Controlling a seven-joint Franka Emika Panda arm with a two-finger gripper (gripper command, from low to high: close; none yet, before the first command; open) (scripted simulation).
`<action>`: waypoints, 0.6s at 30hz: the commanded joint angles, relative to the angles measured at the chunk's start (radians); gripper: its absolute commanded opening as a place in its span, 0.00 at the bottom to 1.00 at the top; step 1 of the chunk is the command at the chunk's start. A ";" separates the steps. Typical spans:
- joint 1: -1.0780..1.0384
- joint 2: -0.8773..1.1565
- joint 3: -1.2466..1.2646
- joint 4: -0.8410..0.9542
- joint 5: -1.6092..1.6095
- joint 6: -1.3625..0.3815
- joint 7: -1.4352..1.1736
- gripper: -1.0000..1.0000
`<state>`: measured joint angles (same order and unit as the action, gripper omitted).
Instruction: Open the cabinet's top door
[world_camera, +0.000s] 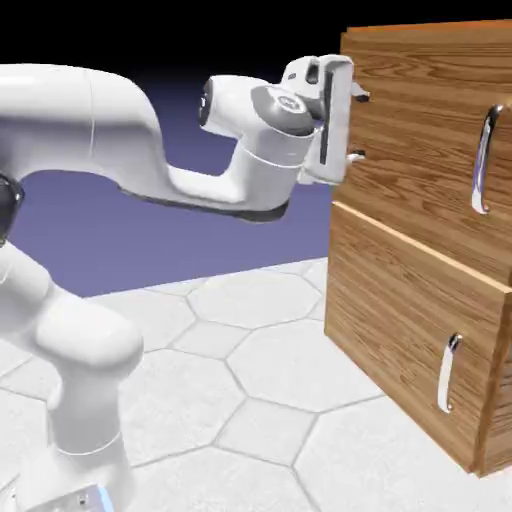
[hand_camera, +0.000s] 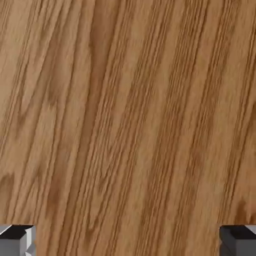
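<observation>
The gripper (world_camera: 360, 127) stood wide and empty by the top door (world_camera: 420, 130), near the cabinet's (world_camera: 428, 345) upper edge and well apart from the long handle (world_camera: 482, 160), so pushing straight in risked jamming fingertips against wood.

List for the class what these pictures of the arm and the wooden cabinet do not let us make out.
- Cabinet's far side: cut off by the exterior view's right edge.
- Tool's fingertips: too small in the exterior view to tell whether they touch the wood.
- Inside of the cabinet: hidden by its closed front in the exterior view.
- Both handles: outside the hand view, which wood grain fills.
- Arm's elbow: partly cut off by the exterior view's left edge.
</observation>
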<state>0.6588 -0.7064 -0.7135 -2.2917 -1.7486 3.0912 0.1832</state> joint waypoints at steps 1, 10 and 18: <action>0.016 -0.003 -0.018 0.013 -0.044 0.001 -0.014 0.50; 0.161 -0.034 -0.177 0.129 -0.435 0.013 -0.139 0.50; 0.290 -0.061 -0.319 0.232 -0.783 0.024 -0.250 0.50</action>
<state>0.9484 -0.7674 -1.0329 -2.0597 -2.5314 3.1154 -0.0665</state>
